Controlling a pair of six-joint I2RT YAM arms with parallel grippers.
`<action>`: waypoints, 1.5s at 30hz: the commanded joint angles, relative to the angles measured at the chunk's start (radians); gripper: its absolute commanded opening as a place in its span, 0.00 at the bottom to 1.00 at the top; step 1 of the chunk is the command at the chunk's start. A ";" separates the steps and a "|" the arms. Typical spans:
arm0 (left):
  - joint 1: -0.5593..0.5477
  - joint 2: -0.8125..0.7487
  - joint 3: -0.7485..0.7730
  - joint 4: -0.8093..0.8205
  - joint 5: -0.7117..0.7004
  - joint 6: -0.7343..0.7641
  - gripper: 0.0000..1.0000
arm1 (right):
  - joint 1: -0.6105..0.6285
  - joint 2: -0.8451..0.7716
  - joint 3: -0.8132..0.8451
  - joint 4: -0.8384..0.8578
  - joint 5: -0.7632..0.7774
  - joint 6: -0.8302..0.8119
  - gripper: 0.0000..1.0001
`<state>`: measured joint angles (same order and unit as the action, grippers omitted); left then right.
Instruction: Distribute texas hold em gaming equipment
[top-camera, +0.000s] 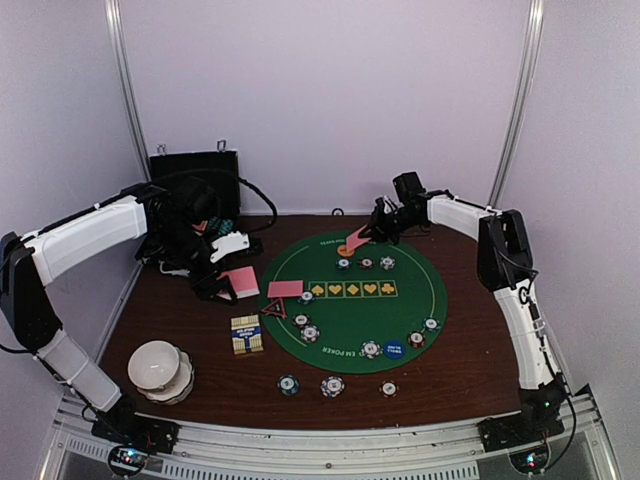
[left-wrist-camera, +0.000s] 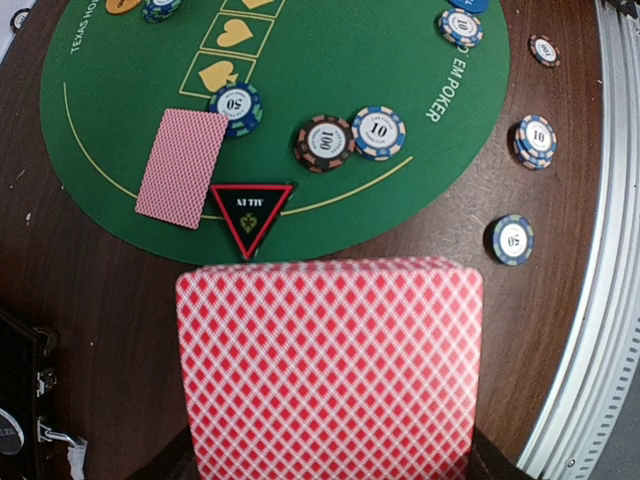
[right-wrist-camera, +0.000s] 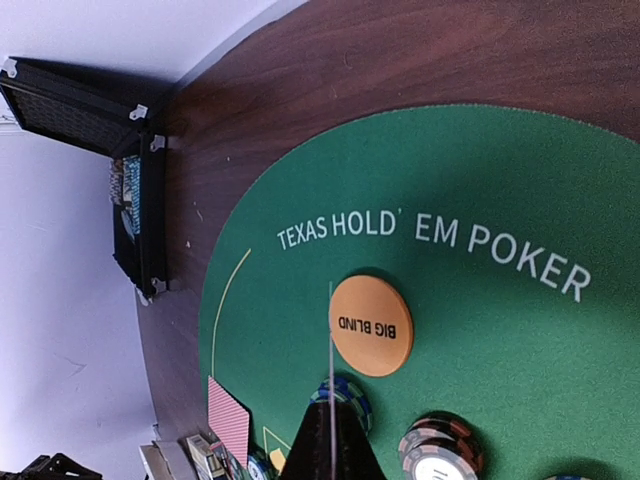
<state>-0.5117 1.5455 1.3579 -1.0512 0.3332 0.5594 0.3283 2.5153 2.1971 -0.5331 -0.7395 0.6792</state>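
black case (top-camera: 195, 165) (lid up) | white bowl stack (top-camera: 155, 366) | green mat (top-camera: 350, 315)

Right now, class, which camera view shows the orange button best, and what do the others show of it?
Right wrist: the orange button sits close, BIG BLIND lettering readable. Top external shows a tiny orange spot; left wrist clips just its edge.

L arm (top-camera: 85, 235) bent inward, fingers (top-camera: 218, 287) wide around a card deck; R arm (top-camera: 455, 215) stretched far, fingers (top-camera: 372, 233) pinched.
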 joint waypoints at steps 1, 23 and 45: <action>0.006 -0.008 0.033 0.001 0.019 0.009 0.00 | -0.010 0.021 0.057 0.000 0.072 -0.015 0.00; 0.006 -0.021 0.032 -0.007 0.021 0.011 0.00 | -0.011 -0.111 0.055 -0.199 0.320 -0.199 0.81; 0.006 -0.031 0.035 -0.008 0.019 0.007 0.00 | 0.301 -0.662 -0.745 0.346 0.139 0.132 1.00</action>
<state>-0.5117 1.5455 1.3628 -1.0721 0.3332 0.5594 0.5648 1.8736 1.5337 -0.3882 -0.5518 0.6399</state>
